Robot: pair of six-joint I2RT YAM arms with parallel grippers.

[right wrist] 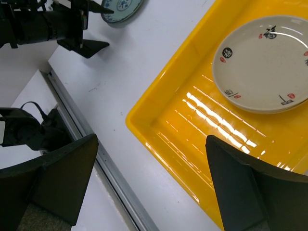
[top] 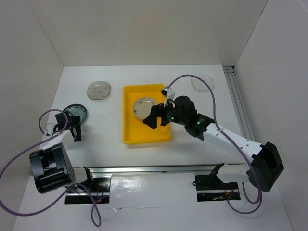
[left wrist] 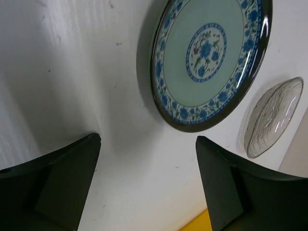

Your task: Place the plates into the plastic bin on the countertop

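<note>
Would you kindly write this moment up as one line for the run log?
left gripper open near blue plate | right gripper open over yellow bin | cream plate in bin | grey plate, clear plate on countertop

Here sit one cream plate (top: 143, 108), one blue-patterned plate (top: 80, 111), one white-grey plate (top: 99, 89), one glass plate (top: 203, 82), one yellow bin (top: 126, 120).

Overhead looks down; close wrist views share the blue plate (left wrist: 207, 57)

Glossy yellow plastic bin (right wrist: 192, 120) streaked with glare; glazed, shiny cream plate (right wrist: 262, 62); glossy blue-patterned plate (left wrist: 207, 57); ribbed clear glass plate (left wrist: 274, 118); matt white tabletop (left wrist: 72, 72); matt black gripper fingers (right wrist: 240, 187)
</note>
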